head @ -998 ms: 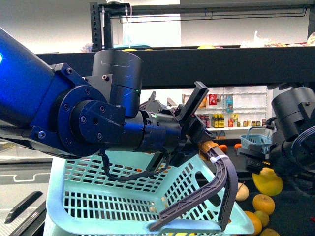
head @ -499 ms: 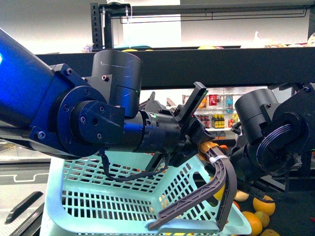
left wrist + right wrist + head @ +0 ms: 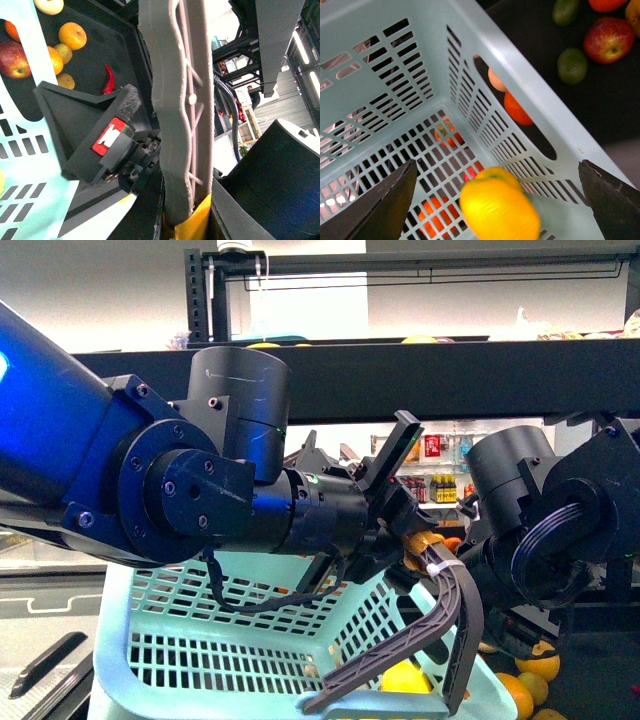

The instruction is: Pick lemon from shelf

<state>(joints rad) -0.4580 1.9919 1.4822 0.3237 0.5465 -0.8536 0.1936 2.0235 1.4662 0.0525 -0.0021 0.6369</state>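
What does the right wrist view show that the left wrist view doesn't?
Only the right wrist view: the lemon over the floor of the basket, between the fingers of the open right gripper, and two green fruits outside. Only the left wrist view: the left gripper shut on the grey basket handle, and a red chilli. Both: the pale blue basket and a red apple on the black shelf tray.

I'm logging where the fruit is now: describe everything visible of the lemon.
The lemon is bright yellow, oval, smooth-looking and slightly blurred. It is inside the pale blue slatted basket, near one wall, over its perforated floor; whether it rests there is unclear. The right gripper has its jaws wide apart on either side, not touching it.
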